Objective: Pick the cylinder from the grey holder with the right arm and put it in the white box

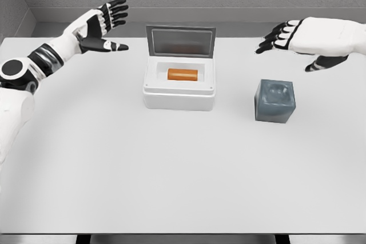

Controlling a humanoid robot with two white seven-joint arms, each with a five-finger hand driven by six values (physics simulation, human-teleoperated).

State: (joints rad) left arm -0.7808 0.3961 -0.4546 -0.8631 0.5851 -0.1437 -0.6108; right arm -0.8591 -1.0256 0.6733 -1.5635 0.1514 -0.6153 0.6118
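An orange cylinder lies on its side inside the white box, whose lid stands open at the back. The grey holder sits to the box's right, a cube with a hollow in its top and nothing in it. My right hand hovers above and behind the holder, fingers spread, holding nothing. My left hand is raised at the far left of the table, fingers spread and holding nothing.
The white table carries only the box and the holder. A grey wall runs along the back. The table's front edge crosses the bottom of the view.
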